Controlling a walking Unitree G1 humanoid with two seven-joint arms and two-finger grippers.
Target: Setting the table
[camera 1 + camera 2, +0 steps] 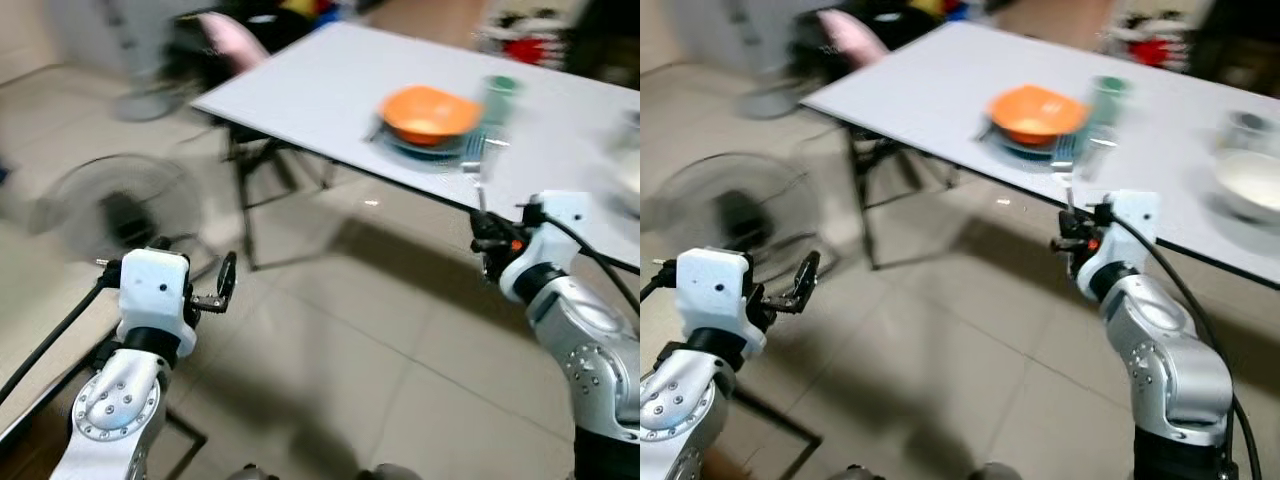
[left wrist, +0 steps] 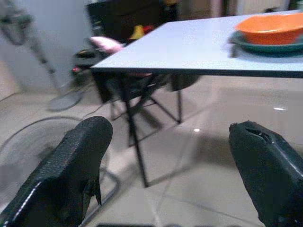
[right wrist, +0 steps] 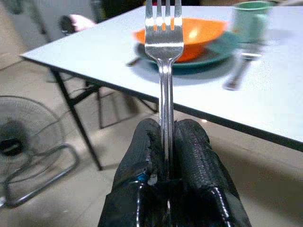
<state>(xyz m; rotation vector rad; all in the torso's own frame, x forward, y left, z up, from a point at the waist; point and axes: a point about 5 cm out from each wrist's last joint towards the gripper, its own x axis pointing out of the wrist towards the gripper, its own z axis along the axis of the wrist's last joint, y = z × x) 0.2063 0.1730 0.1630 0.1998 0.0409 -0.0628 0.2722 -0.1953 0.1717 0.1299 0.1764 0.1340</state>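
Observation:
My right gripper [image 3: 164, 137] is shut on a silver fork [image 3: 164, 56], tines pointing up, just short of the near edge of the white table [image 1: 320, 90]. On the table an orange bowl [image 1: 428, 112] sits on a dark green plate [image 1: 420, 148], with a green cup [image 1: 498, 98] beside it and a utensil [image 3: 239, 73] lying near the plate. A white bowl [image 1: 1252, 178] stands further right. My left gripper [image 1: 226, 280] is open and empty, high above the floor to the left; its fingers [image 2: 75, 165] stand wide apart in the left wrist view.
A floor fan [image 1: 110, 210] stands on the tiles at the left. A dark folding chair [image 1: 260, 160] with a pink cushion [image 1: 232, 40] sits by the table's far-left corner. Tiled floor lies open between me and the table.

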